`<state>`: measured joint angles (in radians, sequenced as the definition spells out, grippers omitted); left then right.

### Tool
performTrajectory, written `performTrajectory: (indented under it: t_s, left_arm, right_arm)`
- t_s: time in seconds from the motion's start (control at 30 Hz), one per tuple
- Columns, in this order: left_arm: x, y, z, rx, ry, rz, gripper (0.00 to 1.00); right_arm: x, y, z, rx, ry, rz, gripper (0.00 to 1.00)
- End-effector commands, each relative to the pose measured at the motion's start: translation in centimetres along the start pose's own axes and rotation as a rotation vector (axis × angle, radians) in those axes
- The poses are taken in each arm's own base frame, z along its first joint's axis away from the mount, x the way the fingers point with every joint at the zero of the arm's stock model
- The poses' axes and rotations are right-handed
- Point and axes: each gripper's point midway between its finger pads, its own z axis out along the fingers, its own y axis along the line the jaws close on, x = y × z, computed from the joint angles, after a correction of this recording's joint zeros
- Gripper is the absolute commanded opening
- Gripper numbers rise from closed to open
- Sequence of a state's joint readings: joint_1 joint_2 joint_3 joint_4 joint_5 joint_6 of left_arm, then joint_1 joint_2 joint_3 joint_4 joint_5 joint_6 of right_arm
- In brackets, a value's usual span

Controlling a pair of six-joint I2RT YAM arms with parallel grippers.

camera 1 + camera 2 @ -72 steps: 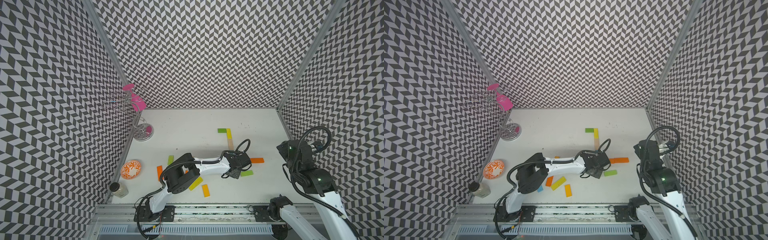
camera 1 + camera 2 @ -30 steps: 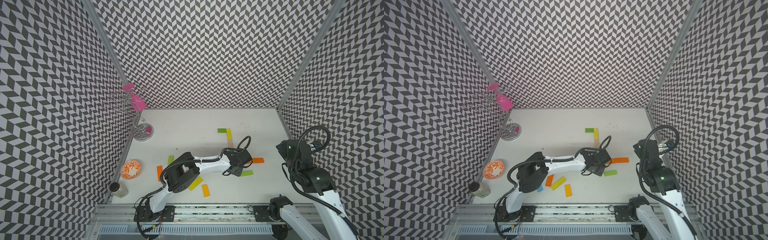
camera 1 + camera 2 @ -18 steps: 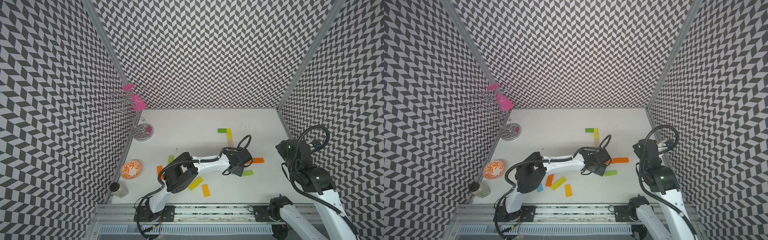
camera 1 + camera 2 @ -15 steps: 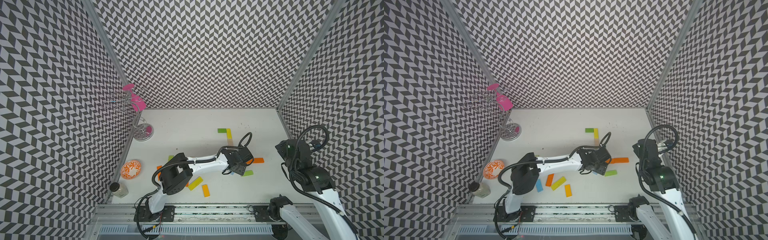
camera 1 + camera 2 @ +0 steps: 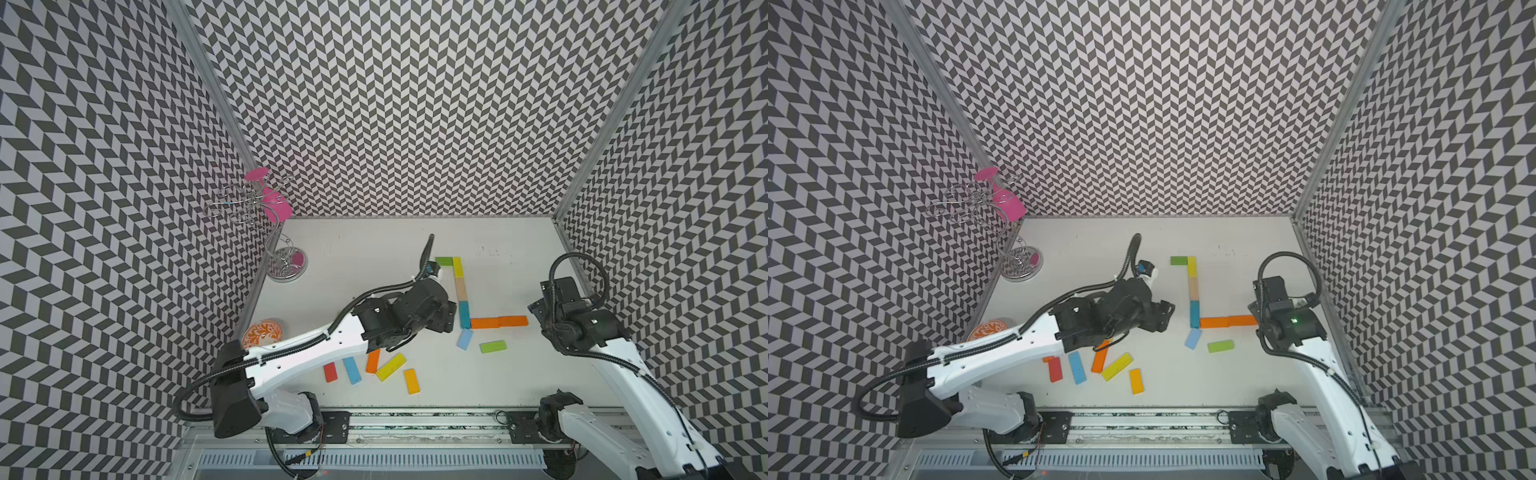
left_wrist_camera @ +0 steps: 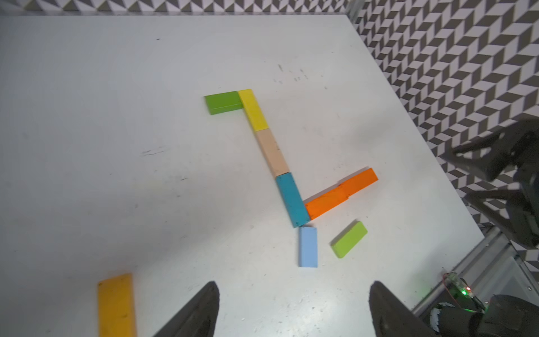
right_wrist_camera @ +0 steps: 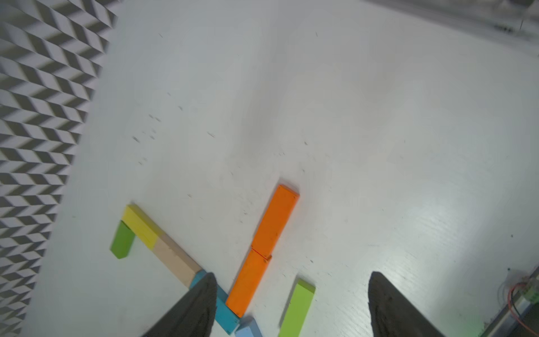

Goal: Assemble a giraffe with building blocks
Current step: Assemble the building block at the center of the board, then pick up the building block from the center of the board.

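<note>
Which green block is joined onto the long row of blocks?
The darker green block, lying against the yellow block at the row's far end. The lighter green block lies alone, touching nothing.

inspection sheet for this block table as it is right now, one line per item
surface: white table, faint scuffs, nothing spilled seen
job's things: green block at the far end of a line of yellow, tan and teal blocks, which meets two orange blocks; light blue block and light green block lie beside; more loose blocks by the left arm
clutter: patterned bowl, wire stand at the table's edge
grippers: left gripper open, empty; right gripper open, empty
cables: left arm's cable and right arm's cable loop above the wrists
surroundings: chevron walls; front rail
</note>
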<state>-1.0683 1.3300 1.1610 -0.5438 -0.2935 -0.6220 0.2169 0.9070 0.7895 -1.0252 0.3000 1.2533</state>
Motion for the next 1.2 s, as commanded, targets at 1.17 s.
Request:
performTrajectory:
  t_s: [1.17]
  left_arm:
    - [4.1,5.9,0.8,-0.037,0.019,-0.021,0.84]
  right_arm:
    - [12.8,1.5,6.7,0.179,0.264,-0.009,0.54]
